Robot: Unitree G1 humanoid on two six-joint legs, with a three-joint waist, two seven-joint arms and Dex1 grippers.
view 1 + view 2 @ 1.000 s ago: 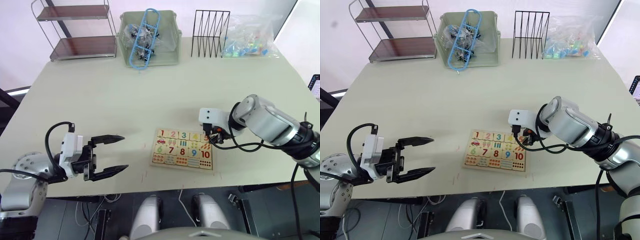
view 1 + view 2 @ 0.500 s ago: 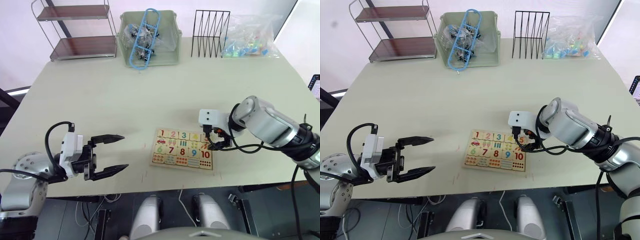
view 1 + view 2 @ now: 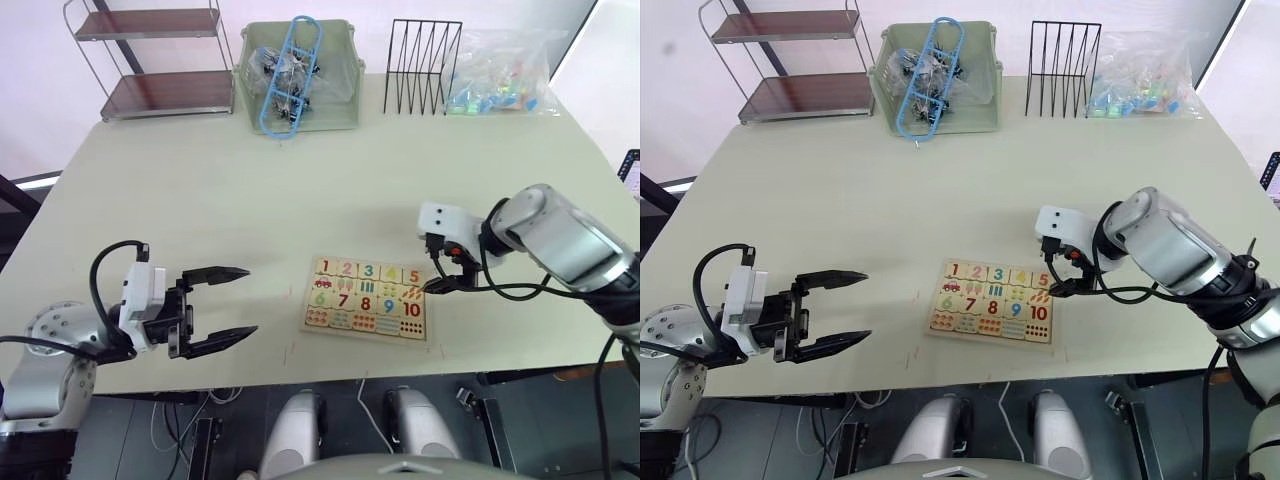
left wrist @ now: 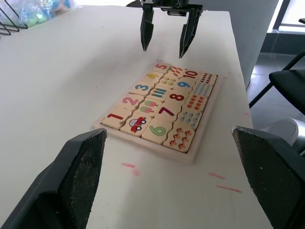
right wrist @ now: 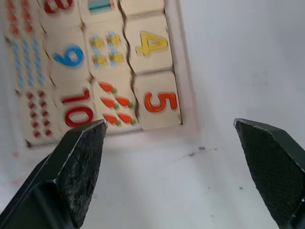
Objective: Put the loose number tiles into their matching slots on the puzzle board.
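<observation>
twenty tiles (image 4: 138,88) sit in the board (image 3: 366,297); both grippers empty.
we judge them light, stiff, slick; edges offer grip. left gripper (image 3: 218,308) and right gripper (image 4: 167,32) have jaws spread.

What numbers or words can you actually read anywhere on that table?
"1" "2" "3" "4" "5": the top row of number tiles in the puzzle board.
"6" "7" "8" "9" "10": the second row of squares.
The remaining squares carry pictures and dots, no text.
The bag behind: nothing readable.
</observation>
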